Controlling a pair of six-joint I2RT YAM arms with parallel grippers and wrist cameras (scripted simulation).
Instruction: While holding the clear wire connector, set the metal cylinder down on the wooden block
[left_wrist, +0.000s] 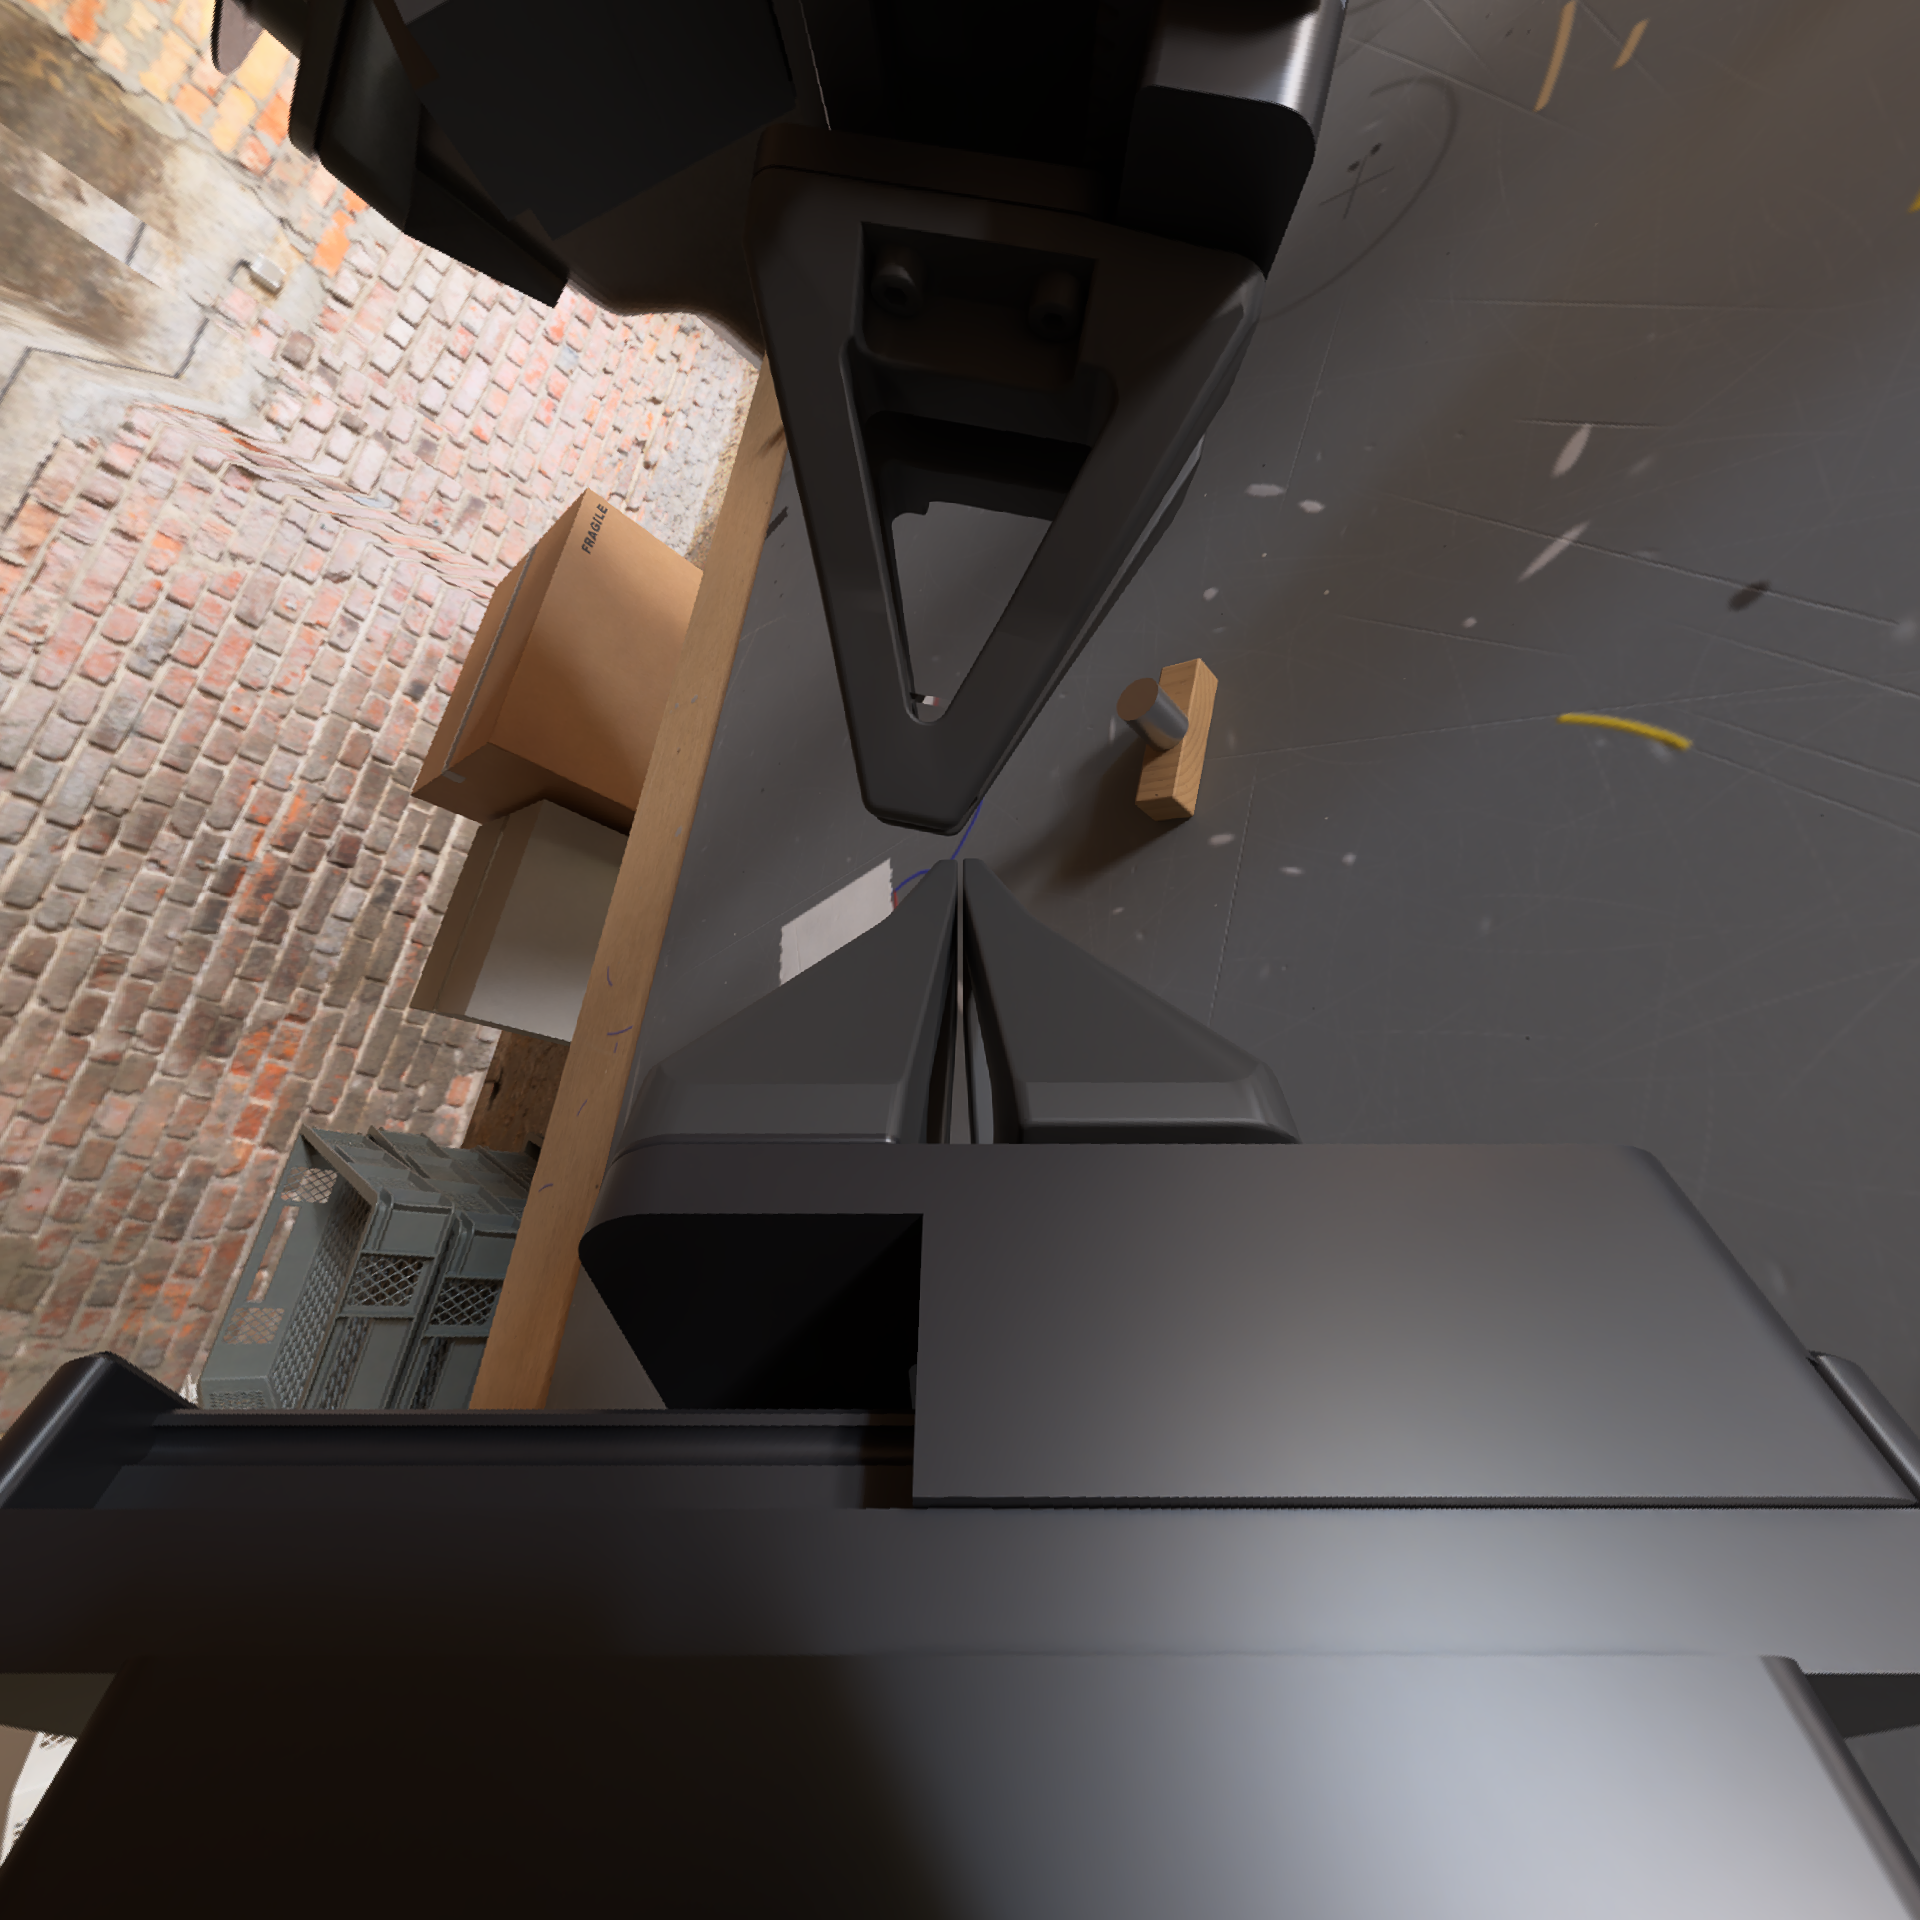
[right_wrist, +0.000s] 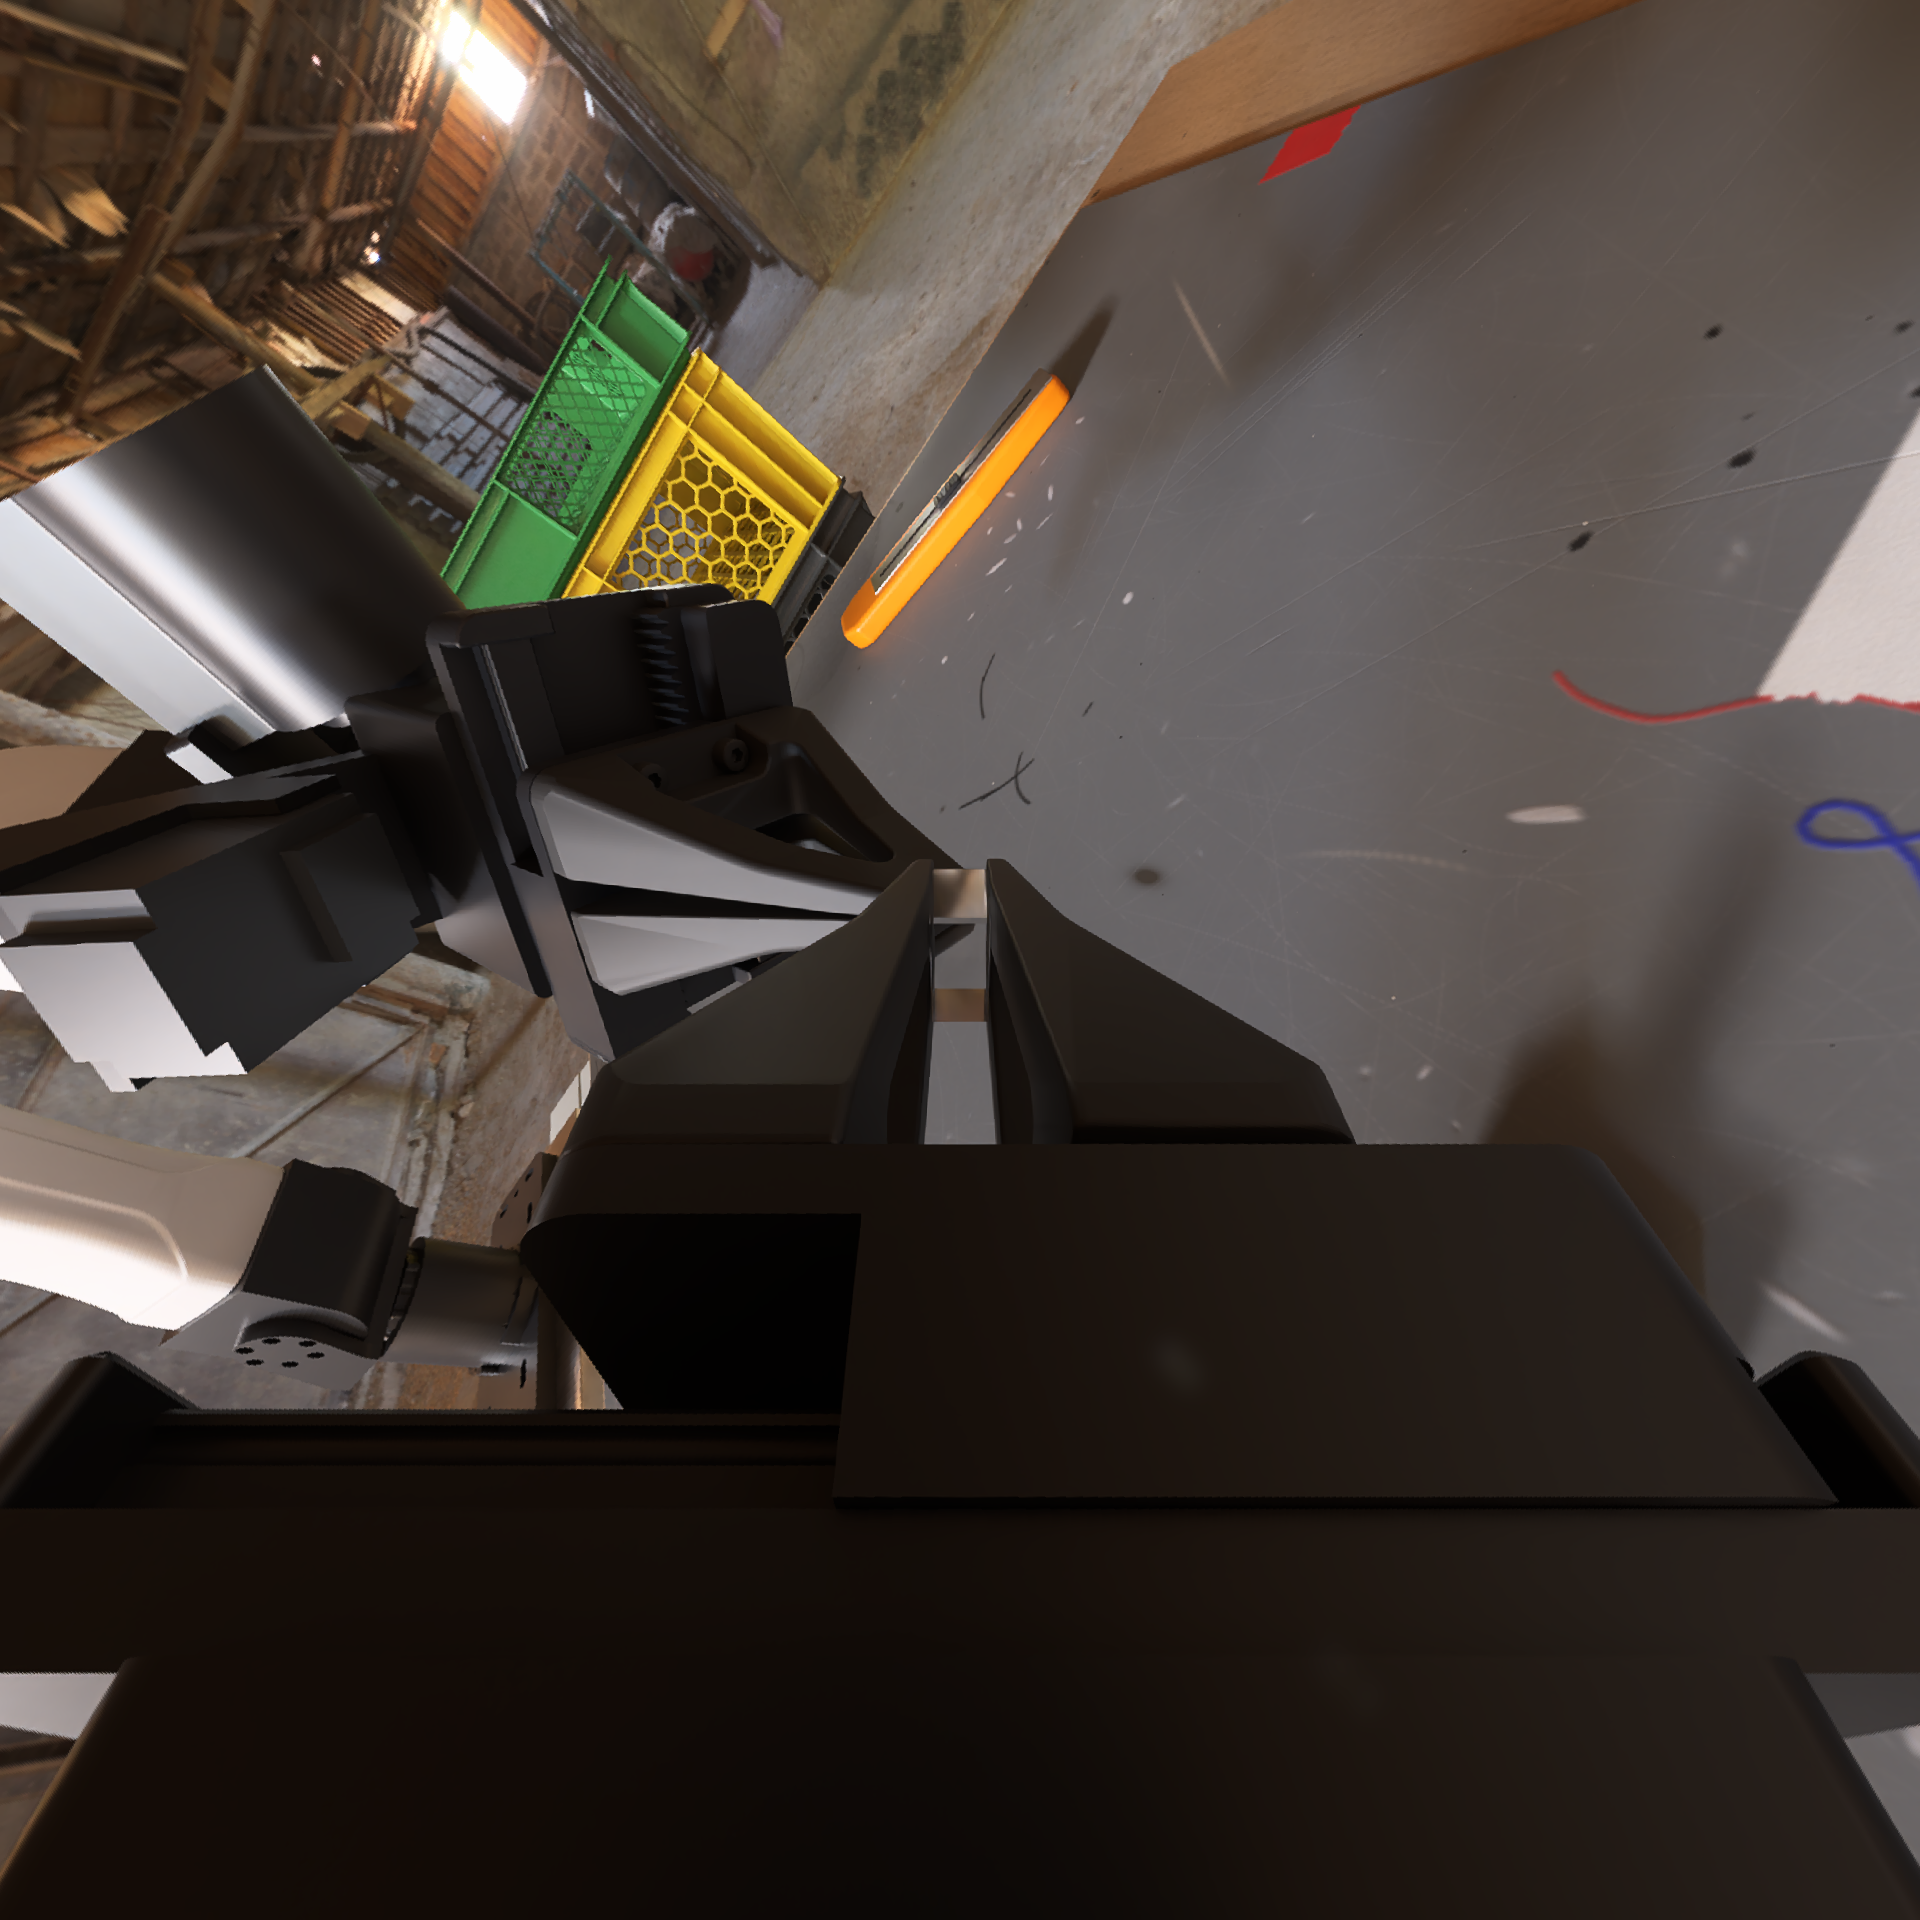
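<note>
1. Left gripper (left_wrist: 958, 868) has its jaws squeezed almost together, just a sliver of gap, and I can't see anything in it. Looks empty to me.
2. Right gripper (right_wrist: 958, 883) is clamped on a small see-through piece that I take to be the clear wire connector (right_wrist: 958, 896). The jaws are only slightly apart, with the piece filling the gap between them.
3. Metal cylinder (left_wrist: 1153, 717) is standing upright on the wooden block (left_wrist: 1179, 748). Its long axis runs straight up from the block, and one round end is on top.
4. Both grippers are clear of the block, on the side facing the wooden table edge (left_wrist: 665, 862), with their tips nearly meeting nose to nose.
5. My read: the placing part looks done. If the cylinder needs a nudge, the free left gripper is the one to use, reaching across toward it. The cylinder is what could tip over.
</note>
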